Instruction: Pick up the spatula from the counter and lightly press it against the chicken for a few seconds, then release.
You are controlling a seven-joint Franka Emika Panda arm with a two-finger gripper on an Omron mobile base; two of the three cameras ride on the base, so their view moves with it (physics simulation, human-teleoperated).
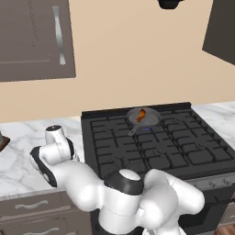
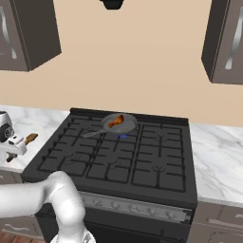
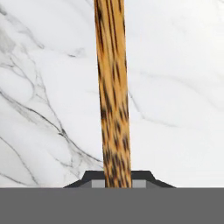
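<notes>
The spatula's wooden handle [image 3: 111,87], striped brown, runs from the bottom centre up the hand view, over the white marble counter [image 3: 175,65]. My gripper [image 3: 116,180] is shut on it, a dark fingertip on each side of the handle. In the right base view the hand is low over the counter at the far left, with the handle's end [image 2: 31,138] sticking out beside it. The chicken [image 1: 141,114] [image 2: 115,122], orange-brown, lies in a grey pan [image 1: 152,120] [image 2: 129,127] on a back burner of the stove, well apart from the gripper.
A black stove [image 1: 156,147] [image 2: 118,161] sits between marble counter stretches [image 1: 18,156] [image 2: 218,156]. The pan's handle [image 2: 92,133] points to the front left. Dark wall cabinets [image 1: 32,41] [image 2: 228,42] hang above, and a dark hood [image 2: 112,4] is over the stove.
</notes>
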